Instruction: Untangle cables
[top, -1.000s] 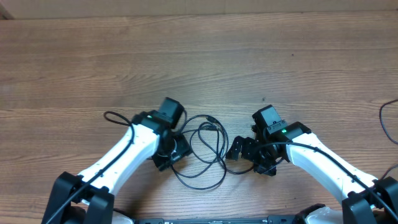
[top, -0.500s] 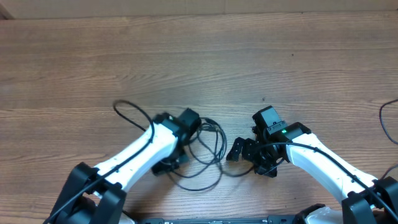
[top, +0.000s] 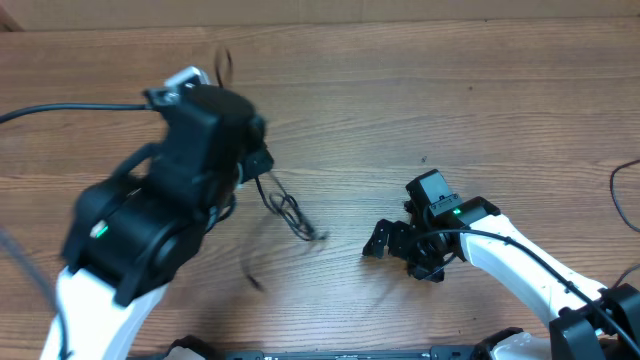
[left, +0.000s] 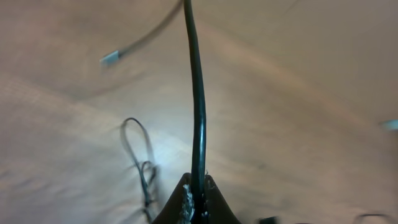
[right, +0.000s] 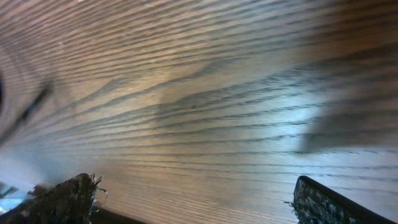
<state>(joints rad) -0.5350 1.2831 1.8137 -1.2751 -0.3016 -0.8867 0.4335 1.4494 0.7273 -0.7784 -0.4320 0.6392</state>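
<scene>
Locate left pincer (top: 255, 155) raised high over the bench (top: 400, 90), clamped tight on one black cable (left: 198, 106). Trace the other cables (top: 288, 212) to a small knotted loop at 5 o'clock from that pincer, near bench centre; cannot tell whether hanging or lying. Find right pincer (top: 380, 242) at 3 o'clock of the loop, low over the wood, spread wide, gripping nothing.

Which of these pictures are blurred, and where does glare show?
Overhead: the left arm is smeared by motion, the right arm is sharp. Left wrist: the cable is sharp, the table behind is soft, with a pale glare patch. Right wrist: the wood grain is streaked, with glare across the middle.
</scene>
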